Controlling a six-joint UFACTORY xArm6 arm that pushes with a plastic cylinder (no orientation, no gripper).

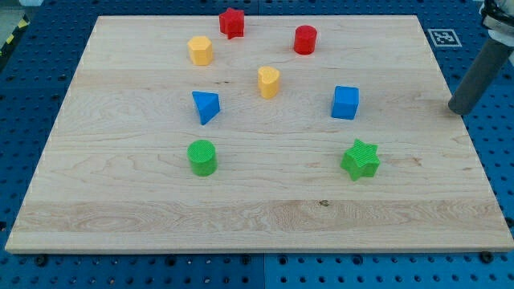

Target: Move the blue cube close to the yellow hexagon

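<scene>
A blue cube (346,103) sits on the right half of a pale wooden table (257,217), about midway between near and far edges. The yellow hexagon (200,50) stands well apart from it, far and to the left. Between them lies a yellow heart-shaped block (269,82). A red star (232,22) and a red cylinder (305,39) sit at the far side. A blue triangular block (206,107) is left of centre, a green cylinder (202,157) nearer, and a green star (361,160) just near of the cube. My tip (458,110), the end of a dark rod, rests by the table's right edge, right of the cube, touching no block. There is no pincer on this arm, so no opening to report.
</scene>
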